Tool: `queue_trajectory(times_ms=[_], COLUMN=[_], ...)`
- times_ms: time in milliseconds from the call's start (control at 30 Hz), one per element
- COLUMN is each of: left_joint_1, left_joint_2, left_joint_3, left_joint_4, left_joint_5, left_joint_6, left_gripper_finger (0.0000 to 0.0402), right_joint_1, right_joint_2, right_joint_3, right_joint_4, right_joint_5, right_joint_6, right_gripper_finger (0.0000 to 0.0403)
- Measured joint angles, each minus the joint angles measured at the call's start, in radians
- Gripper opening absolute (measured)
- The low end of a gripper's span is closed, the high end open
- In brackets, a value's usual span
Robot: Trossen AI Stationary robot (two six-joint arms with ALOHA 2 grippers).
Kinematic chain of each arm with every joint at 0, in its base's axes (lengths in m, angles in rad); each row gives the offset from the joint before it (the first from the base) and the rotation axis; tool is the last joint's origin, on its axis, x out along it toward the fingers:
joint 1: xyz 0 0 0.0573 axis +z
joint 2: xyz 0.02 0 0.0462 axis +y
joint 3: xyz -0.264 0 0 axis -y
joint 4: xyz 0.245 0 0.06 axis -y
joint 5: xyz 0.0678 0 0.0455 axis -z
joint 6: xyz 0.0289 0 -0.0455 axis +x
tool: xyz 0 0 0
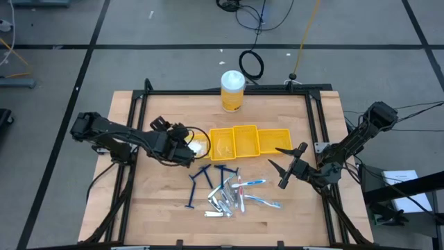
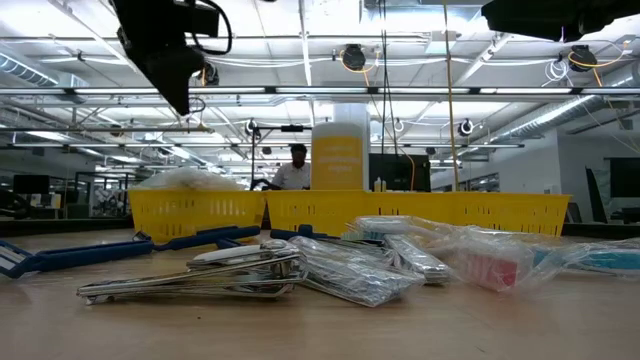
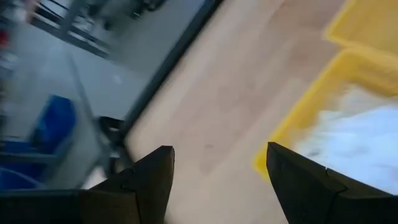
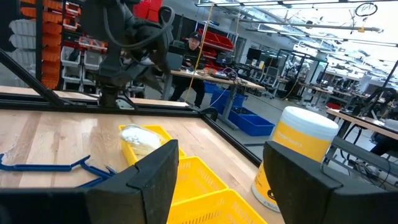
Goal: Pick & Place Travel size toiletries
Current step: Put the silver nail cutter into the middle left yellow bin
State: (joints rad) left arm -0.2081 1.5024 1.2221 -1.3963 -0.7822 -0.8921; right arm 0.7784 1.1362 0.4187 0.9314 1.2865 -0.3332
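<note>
Our left gripper [image 1: 189, 151] hangs with fingers apart and empty at the nine o'clock end of the yellow bins [image 1: 239, 141], high above the table and to the side of the white packet [image 1: 198, 146] lying in the end bin. The remaining toiletries [image 1: 225, 191] lie heaped on the surface [image 1: 159, 208] toward six o'clock. Our right gripper [image 1: 284, 167], fingers apart too, waits at three o'clock. We judge it best to take one razor [image 1: 196, 184] cleanly, clear of its neighbours.
</note>
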Motion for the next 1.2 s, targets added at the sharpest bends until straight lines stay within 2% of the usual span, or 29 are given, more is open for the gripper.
queue_trajectory(times_ms=[267, 367, 700, 867, 1100, 1200], left_joint_1=[-0.002, -0.001, -0.004, -0.004, -0.010, -0.027], left_joint_2=[0.000, 0.000, 0.008, 0.021, 0.076, 0.115], left_joint_3=[-0.002, -0.002, -0.003, -0.003, -0.004, -0.004], left_joint_4=[0.237, 0.301, 0.638, 0.754, 0.772, 0.775], left_joint_5=[0.178, 0.245, 0.250, 0.254, 0.495, 0.557], left_joint_6=[0.059, 0.131, 0.344, 0.426, 0.436, 0.434], left_gripper_finger=[0.0250, 0.0250, 0.0250, 0.0250, 0.0250, 0.0250], right_joint_1=[0.000, 0.000, 0.000, 0.000, 0.000, 0.000], right_joint_2=[0.000, 0.000, 0.000, 0.000, 0.000, 0.000], right_joint_3=[0.000, 0.000, -0.001, -0.001, -0.001, -0.001], right_joint_4=[0.000, 0.001, -0.004, -0.020, -0.041, -0.049], right_joint_5=[0.000, 0.000, -0.066, -0.087, -0.086, -0.085], right_joint_6=[0.007, 0.008, 0.042, 0.077, 0.090, 0.090], right_gripper_finger=[0.0222, 0.0222, 0.0222, 0.0222, 0.0222, 0.0222])
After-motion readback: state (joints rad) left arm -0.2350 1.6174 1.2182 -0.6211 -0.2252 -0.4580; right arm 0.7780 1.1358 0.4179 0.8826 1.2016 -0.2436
